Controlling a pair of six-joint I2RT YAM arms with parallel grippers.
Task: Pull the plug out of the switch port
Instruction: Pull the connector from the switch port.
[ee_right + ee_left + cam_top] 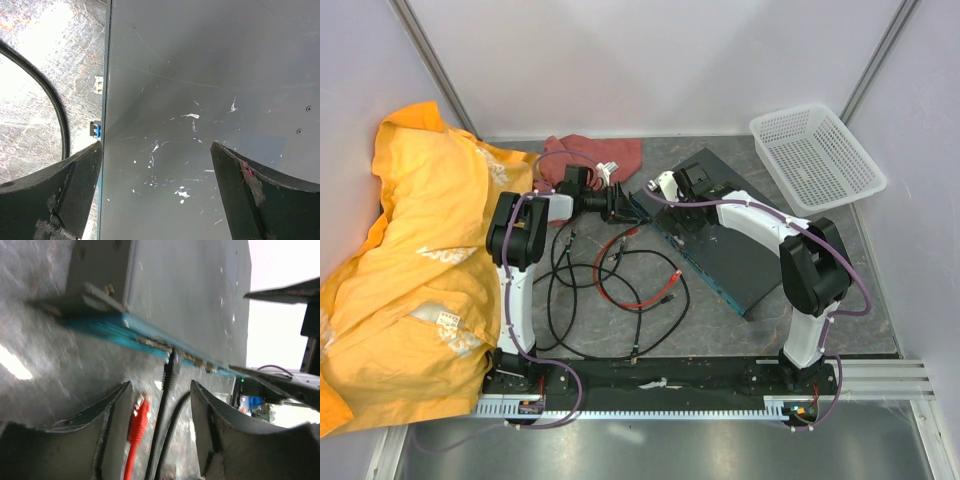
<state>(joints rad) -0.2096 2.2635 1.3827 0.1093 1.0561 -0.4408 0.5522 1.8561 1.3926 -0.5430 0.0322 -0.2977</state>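
Note:
The switch (740,250) is a flat dark slab with a teal long edge, lying at the table's centre right. In the left wrist view a black plug (172,365) sits in a port on the teal edge (125,327). Its black cable runs down between my fingers. My left gripper (160,390) is open, a short way from the plug and facing it; in the top view it (625,205) is just left of the switch. My right gripper (156,147) is open and empty over the switch's top face (210,75), near its far end (695,200).
A loose red plug (140,415) and a second black cable lie between my left fingers. Black (650,320) and red (620,285) cables loop on the table. An orange cloth (410,250) fills the left, a red cloth (590,155) lies behind, and a white mesh basket (815,155) stands at the back right.

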